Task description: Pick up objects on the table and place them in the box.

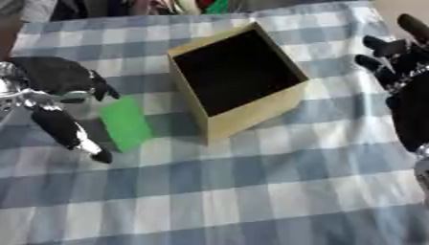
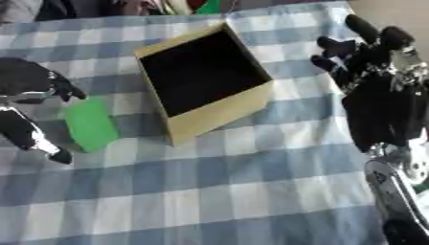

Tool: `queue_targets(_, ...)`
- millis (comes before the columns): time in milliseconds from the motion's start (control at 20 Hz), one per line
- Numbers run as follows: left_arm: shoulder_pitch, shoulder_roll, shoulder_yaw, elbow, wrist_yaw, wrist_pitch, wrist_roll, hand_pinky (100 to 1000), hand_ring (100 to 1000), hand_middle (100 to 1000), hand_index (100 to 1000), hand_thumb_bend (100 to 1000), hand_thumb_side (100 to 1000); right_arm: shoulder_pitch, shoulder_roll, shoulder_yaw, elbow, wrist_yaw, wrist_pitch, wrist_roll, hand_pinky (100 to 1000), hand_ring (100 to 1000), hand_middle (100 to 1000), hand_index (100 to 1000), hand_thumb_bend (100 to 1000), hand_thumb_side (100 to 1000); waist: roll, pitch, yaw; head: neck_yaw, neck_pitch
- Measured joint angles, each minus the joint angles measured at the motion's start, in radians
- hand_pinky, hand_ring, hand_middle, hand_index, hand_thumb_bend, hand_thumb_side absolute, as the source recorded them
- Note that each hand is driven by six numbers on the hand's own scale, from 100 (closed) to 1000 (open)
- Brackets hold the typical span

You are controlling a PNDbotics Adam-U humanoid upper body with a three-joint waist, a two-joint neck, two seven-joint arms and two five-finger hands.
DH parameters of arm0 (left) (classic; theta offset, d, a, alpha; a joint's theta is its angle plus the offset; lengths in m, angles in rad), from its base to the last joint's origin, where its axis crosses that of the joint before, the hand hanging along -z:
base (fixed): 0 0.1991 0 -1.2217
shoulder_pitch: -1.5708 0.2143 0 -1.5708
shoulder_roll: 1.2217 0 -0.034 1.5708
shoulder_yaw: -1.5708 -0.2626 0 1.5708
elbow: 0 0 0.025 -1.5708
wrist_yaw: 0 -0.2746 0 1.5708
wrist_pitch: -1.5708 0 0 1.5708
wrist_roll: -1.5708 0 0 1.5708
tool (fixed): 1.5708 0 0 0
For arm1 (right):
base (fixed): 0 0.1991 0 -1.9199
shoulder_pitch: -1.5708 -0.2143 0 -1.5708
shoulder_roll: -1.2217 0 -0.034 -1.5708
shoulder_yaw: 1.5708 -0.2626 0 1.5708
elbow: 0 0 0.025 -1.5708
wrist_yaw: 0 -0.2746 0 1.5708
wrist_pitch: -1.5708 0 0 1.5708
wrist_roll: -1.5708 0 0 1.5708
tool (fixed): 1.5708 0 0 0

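Observation:
A flat green object (image 1: pixel 126 123) lies on the blue and white checked cloth, just left of a tan cardboard box (image 1: pixel 251 115) whose dark inside looks empty. My left hand (image 1: pixel 52 81) hovers at the green object's left side, thumb (image 1: pixel 71 131) stretched down and fingers curled above its top edge, with nothing held. My right hand (image 2: pixel 377 91) stands open at the right edge, fingers pointing up, well clear of the box.
The checked cloth (image 1: pixel 251 191) covers the whole table. Past its far edge lie mixed coloured items (image 1: pixel 193 5). The near half of the cloth is bare.

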Motion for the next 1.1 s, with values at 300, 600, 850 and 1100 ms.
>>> queue_targets(300, -0.02, -0.033, 0.032, -0.039, -0.072, 0.007, -0.001, 637, 738, 707, 859, 954, 1000, 0.002, 0.0, 0.0, 0.0, 0.002, 0.005, 0.002, 817, 864, 553, 897, 100, 881, 0.006, 0.0, 0.012, 0.0, 0.0)
queue_targets(600, -0.029, -0.08, 0.036, -0.016, -0.131, 0.034, 0.006, 619, 722, 687, 836, 767, 1000, 0.008, 0.003, 0.0, 0.0, 0.002, 0.011, 0.0, 818, 864, 552, 898, 100, 882, 0.006, 0.0, 0.016, 0.001, 0.001)
queue_targets(850, -0.036, -0.129, 0.037, 0.046, -0.16, 0.05, 0.016, 611, 709, 673, 821, 796, 1000, 0.009, 0.008, 0.0, 0.0, 0.002, 0.014, 0.002, 819, 865, 552, 899, 100, 880, 0.006, 0.0, 0.013, 0.003, 0.001)
queue_targets(1100, -0.039, -0.159, 0.037, 0.104, -0.196, 0.065, 0.032, 602, 696, 660, 798, 790, 1000, 0.009, 0.011, 0.0, 0.0, 0.002, 0.016, 0.001, 820, 865, 551, 899, 100, 881, 0.006, 0.0, 0.009, 0.004, 0.001)
